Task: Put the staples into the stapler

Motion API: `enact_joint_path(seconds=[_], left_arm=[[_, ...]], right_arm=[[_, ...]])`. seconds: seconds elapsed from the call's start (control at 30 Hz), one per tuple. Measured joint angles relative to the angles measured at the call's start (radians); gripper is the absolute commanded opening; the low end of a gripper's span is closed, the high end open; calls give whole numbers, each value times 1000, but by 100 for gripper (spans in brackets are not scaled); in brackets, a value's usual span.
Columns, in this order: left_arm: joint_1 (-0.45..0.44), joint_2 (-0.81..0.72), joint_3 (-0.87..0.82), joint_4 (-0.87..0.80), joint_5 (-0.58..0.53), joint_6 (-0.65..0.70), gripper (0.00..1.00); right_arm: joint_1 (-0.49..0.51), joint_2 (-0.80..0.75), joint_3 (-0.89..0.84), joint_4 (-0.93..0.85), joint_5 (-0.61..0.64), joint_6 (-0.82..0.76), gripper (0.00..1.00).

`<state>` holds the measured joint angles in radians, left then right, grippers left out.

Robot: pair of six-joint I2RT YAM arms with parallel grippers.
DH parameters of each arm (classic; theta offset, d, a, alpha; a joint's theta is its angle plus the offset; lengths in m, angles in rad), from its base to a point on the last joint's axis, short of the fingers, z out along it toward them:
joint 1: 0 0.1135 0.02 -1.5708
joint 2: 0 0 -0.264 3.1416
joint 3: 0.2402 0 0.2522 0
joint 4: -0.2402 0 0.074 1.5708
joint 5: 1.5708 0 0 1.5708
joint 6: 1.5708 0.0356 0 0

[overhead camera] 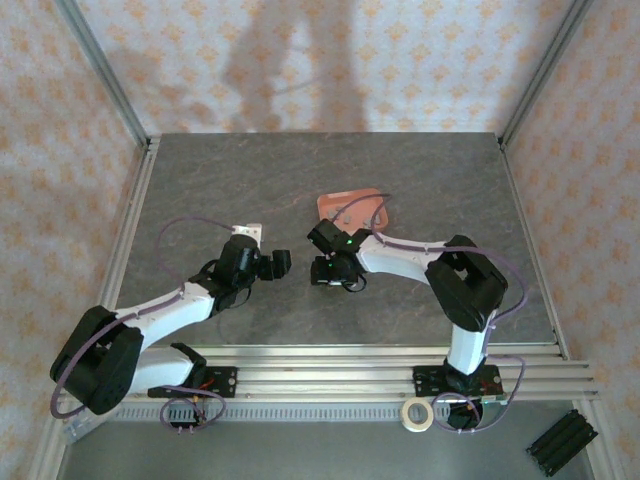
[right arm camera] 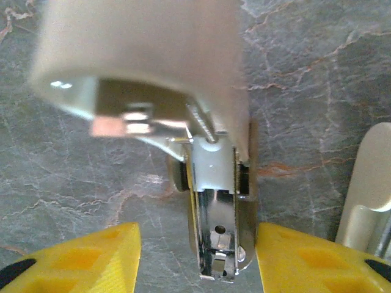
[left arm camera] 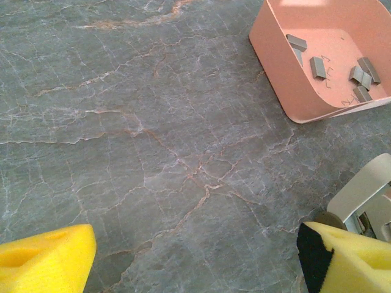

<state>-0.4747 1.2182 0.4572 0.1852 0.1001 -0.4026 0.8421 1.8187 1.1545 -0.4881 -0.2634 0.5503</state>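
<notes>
Two staplers, one tray, about seven staples in it. My right claw straddles one stapler, unclamped; left claw wide open, empty.

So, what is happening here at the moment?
Two robot arms are working on loading a mini stapler. The right gripper straddles the stapler, which sits opened on the table with its metal channel exposed. The jaws are not closed on it yet, and a gap shows on one side. The left gripper is open and empty close by. The staples lie in the pink tray, none picked up.
</notes>
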Motion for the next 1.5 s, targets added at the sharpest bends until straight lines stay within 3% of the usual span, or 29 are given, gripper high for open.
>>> enact_joint_path(seconds=[0.27, 0.7, 1.27, 1.5], left_arm=[[0, 0, 0, 6, 8, 0, 87], [0, -1, 0, 5, 19, 3, 87], [0, -98, 0, -17, 18, -1, 86], [0, -220, -1, -69, -13, 2, 86]], right_arm=[[0, 0, 2, 16, -26, 0, 49], [0, -10, 2, 16, -28, 0, 57], [-6, -306, 27, -95, 60, -27, 58], [-86, -340, 51, -155, 63, -38, 58]])
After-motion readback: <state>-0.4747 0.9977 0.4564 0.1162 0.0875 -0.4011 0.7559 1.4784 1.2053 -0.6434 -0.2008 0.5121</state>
